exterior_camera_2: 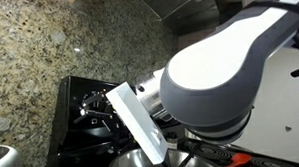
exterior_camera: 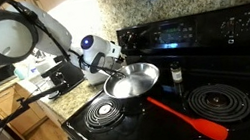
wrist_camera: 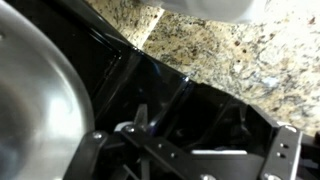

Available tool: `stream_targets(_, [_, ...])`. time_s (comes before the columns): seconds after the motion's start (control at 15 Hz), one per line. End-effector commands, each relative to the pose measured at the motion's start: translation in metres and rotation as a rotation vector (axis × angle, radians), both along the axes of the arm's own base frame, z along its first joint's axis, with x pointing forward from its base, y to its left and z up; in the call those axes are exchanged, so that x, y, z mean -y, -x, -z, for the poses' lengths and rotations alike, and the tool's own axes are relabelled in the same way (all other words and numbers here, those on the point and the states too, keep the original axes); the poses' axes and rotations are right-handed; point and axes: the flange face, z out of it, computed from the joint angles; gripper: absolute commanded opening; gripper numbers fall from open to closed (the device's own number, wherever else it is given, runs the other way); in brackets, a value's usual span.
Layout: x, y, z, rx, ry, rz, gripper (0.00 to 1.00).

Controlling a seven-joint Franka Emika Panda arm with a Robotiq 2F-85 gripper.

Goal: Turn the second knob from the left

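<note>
The black stove's back panel (exterior_camera: 195, 31) carries dark knobs at its left end (exterior_camera: 138, 39) and right end (exterior_camera: 245, 26). In that exterior view my gripper (exterior_camera: 122, 52) sits right at the left-end knobs, above the pan. In the wrist view the gripper (wrist_camera: 190, 142) is open, its two dark fingers (wrist_camera: 95, 150) standing wide apart against the glossy black panel (wrist_camera: 190, 100). A small dark fin-like shape (wrist_camera: 140, 116) stands near the left finger; I cannot tell which knob it is. In an exterior view the left knobs (exterior_camera_2: 93, 100) show beside the arm.
A steel pan (exterior_camera: 132, 79) sits on the rear left burner, just under the gripper, and fills the left of the wrist view (wrist_camera: 35, 110). A red spatula (exterior_camera: 188, 118) lies across the cooktop. A granite backsplash (wrist_camera: 230, 45) rises behind the panel. A granite counter (exterior_camera: 17, 92) stands alongside.
</note>
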Motion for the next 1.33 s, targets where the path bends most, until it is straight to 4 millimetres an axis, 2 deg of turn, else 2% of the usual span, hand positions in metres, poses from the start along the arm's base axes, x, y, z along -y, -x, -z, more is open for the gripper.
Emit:
stream_targets(0.0, [-0.042,0.024,-0.056,0.074,0.14,-0.095,1.0])
stream_targets(0.2, [-0.07,0.041,-0.096,0.16,0.264,-0.155,1.0])
stream_targets(0.27, [-0.072,0.044,-0.108,0.181,0.308,-0.153,1.0])
stream_targets(0.47, [-0.042,0.04,-0.129,0.204,0.442,-0.105,1.0])
stream_targets(0.93, [0.044,0.025,-0.15,0.154,0.748,0.108,1.0])
stream_targets(1.07, [0.057,0.03,-0.162,0.121,0.819,0.191,1.0])
stream_targets(1.2, [0.06,0.041,-0.176,0.092,0.866,0.286,1.0])
stream_targets(1.27, [0.065,0.044,-0.176,0.071,0.889,0.332,1.0])
